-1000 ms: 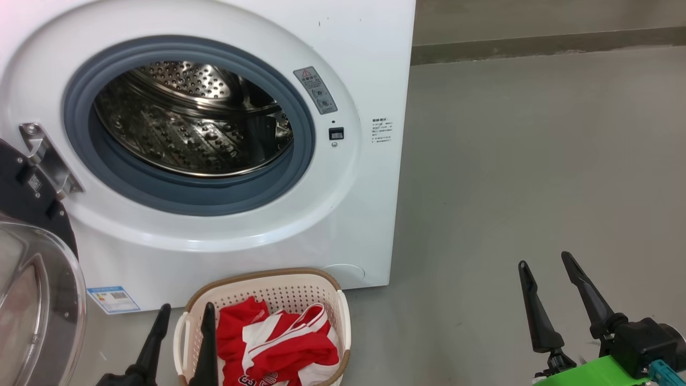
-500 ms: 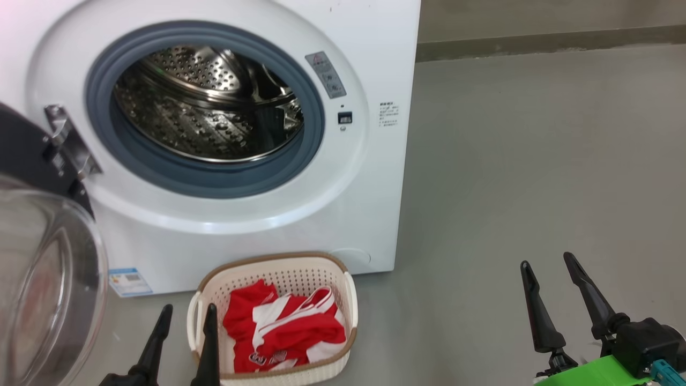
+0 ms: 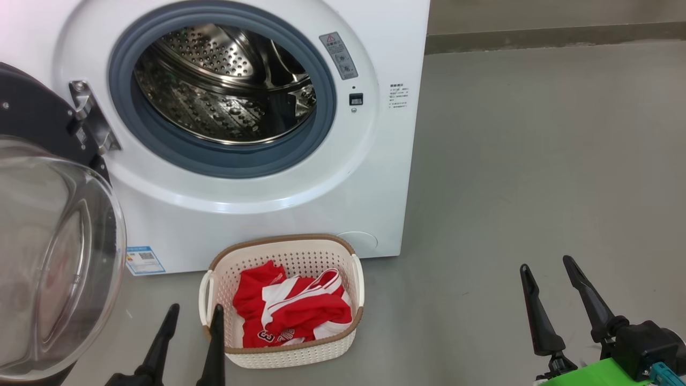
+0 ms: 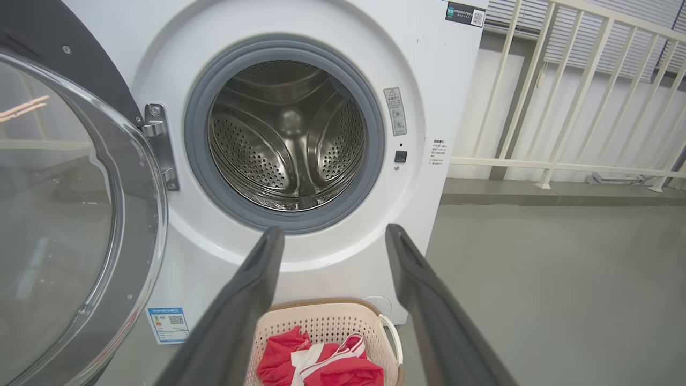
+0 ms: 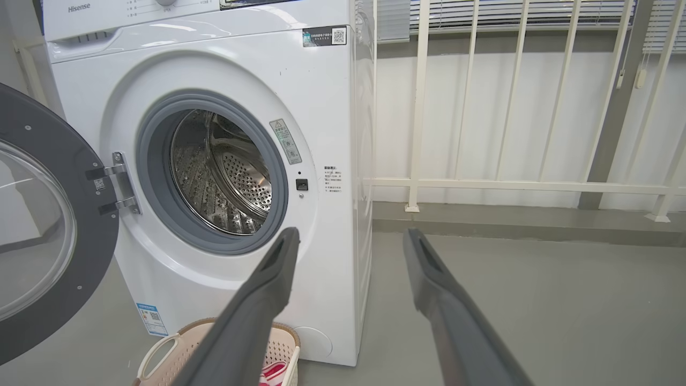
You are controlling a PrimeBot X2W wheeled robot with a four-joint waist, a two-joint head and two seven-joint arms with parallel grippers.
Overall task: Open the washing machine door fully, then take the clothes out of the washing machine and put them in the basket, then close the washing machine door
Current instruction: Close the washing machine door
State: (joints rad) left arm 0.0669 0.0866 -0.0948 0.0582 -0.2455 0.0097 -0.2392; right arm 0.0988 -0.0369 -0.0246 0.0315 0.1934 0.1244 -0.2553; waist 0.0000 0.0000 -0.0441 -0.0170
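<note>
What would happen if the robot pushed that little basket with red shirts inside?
The basket would probably slide rather than tip: it sits flat on the smooth floor. It likely feels light, being thin holey plastic. The clothes look crumpled, so probably floppy.

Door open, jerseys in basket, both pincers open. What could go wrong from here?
1. The left pincer hangs right beside the basket; swinging toward the washing machine door might snag or shove the basket.
2. The door's bulging glass looks smooth, so a push there could slip off.
3. The drum looks empty, but its front lower lip hides behind the seal, so something could be missed.
</note>
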